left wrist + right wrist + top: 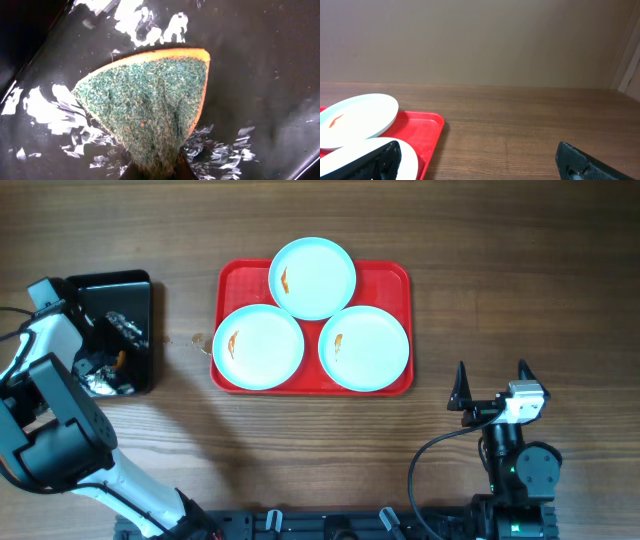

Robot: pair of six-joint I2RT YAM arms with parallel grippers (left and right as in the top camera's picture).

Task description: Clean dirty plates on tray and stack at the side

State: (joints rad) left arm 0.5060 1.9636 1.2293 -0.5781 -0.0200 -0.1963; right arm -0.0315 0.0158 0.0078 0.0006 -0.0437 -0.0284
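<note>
From overhead, three round pale blue-white shallow plates sit on the large red rectangular plastic tray mid-counter: the far plate, the left plate and the right plate, each with an orange smear. My left pincer is over the small glossy black tray. Only my left wrist view shows it grasping a green-faced, orange-edged scouring sponge, pinched into a wedge. My right pincer is released, fingers spread wide, near the red tray's right corner. Its wrist view catches just two plates.
</note>
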